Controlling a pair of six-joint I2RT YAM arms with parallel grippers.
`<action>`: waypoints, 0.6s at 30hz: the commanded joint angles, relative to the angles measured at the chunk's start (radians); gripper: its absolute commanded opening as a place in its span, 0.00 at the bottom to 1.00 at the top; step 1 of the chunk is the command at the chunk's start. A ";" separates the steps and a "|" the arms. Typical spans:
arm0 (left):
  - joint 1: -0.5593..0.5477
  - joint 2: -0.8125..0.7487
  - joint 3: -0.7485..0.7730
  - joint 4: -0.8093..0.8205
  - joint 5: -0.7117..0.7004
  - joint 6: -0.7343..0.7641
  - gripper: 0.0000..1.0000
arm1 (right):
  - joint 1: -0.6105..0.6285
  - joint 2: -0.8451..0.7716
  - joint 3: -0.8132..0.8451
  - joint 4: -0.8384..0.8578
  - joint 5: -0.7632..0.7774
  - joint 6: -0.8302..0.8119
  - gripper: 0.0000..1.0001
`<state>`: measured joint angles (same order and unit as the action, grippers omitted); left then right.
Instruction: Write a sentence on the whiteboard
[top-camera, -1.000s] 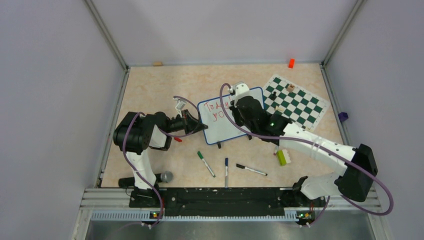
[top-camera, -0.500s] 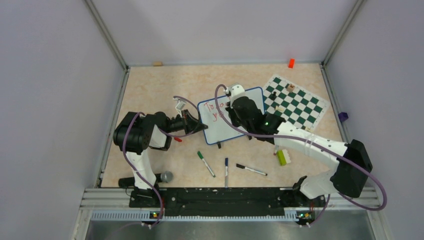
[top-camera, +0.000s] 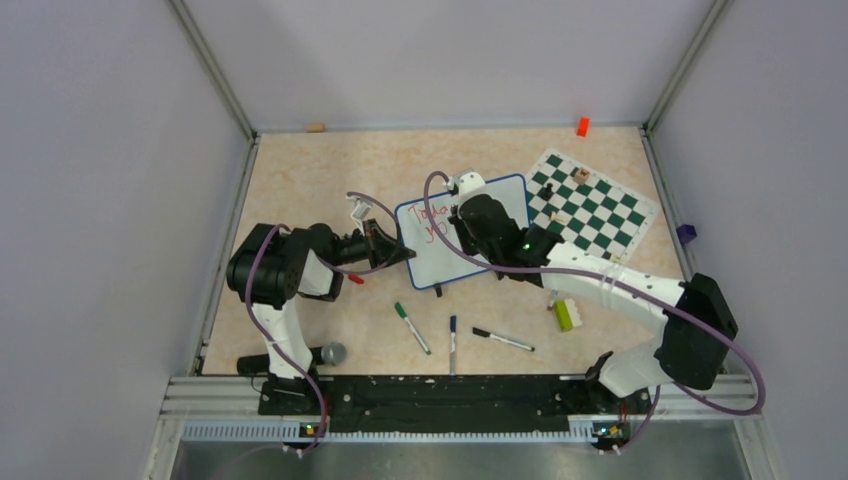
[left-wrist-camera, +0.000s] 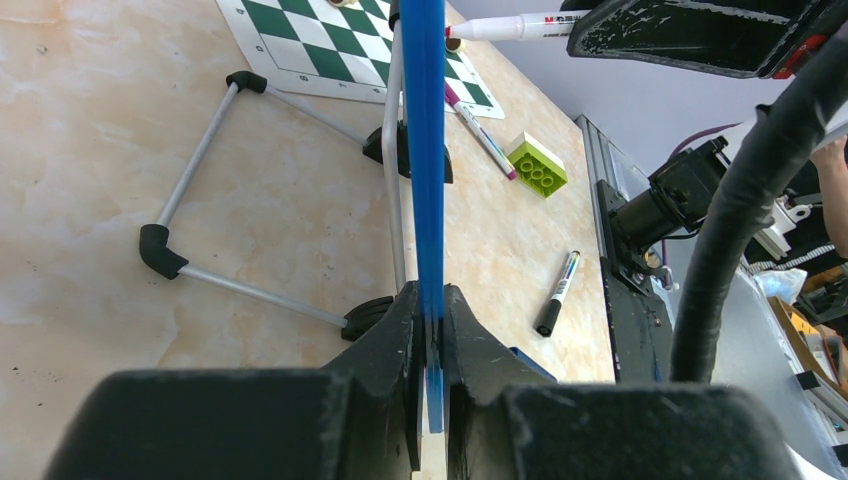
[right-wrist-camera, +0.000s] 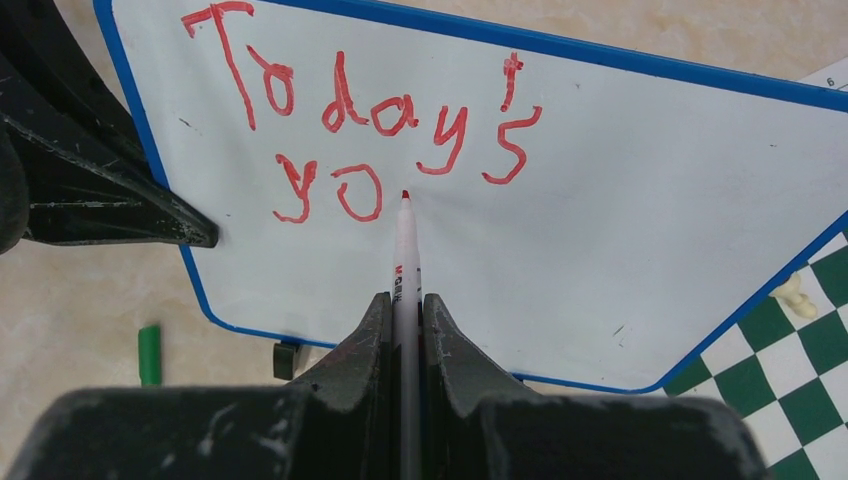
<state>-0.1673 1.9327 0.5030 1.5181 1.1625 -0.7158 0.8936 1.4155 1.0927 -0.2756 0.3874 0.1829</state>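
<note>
Two arms work on one whiteboard (top-camera: 432, 262), which stands propped on the tabletop (top-camera: 300, 180) near its centre, its right corner just beside one green-and-white chess mat (top-camera: 600, 205); the left gripper (left-wrist-camera: 430, 300) is closed tight on the board's blue frame at the left edge, seen edge-on in the left wrist view; the right gripper (right-wrist-camera: 405, 300) is clamped on one red marker (right-wrist-camera: 405, 250), which points forward between the fingers. The marker's red tip lies at the board face just right of the last written letter; actual contact cannot be told. The sentence (right-wrist-camera: 380, 120) so far comprises two red lines: "Today's" above, "yo" below. Three loose markers lie on the table in front of the board: one green-capped (top-camera: 411, 327), one blue-capped (top-camera: 452, 343), one black-capped (top-camera: 503, 340). One lime brick (top-camera: 563, 315) lies near the black-capped marker, under the right forearm.
</note>
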 joint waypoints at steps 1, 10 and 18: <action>-0.005 -0.012 0.001 0.102 0.036 0.036 0.00 | -0.004 0.011 0.020 0.036 0.033 -0.006 0.00; -0.005 -0.011 0.000 0.102 0.037 0.035 0.00 | -0.005 0.029 0.026 0.039 0.033 -0.011 0.00; -0.004 -0.015 0.000 0.102 0.036 0.036 0.00 | -0.005 0.027 0.015 0.026 0.022 -0.006 0.00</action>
<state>-0.1673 1.9327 0.5030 1.5150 1.1595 -0.7162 0.8936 1.4376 1.0931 -0.2699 0.4023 0.1825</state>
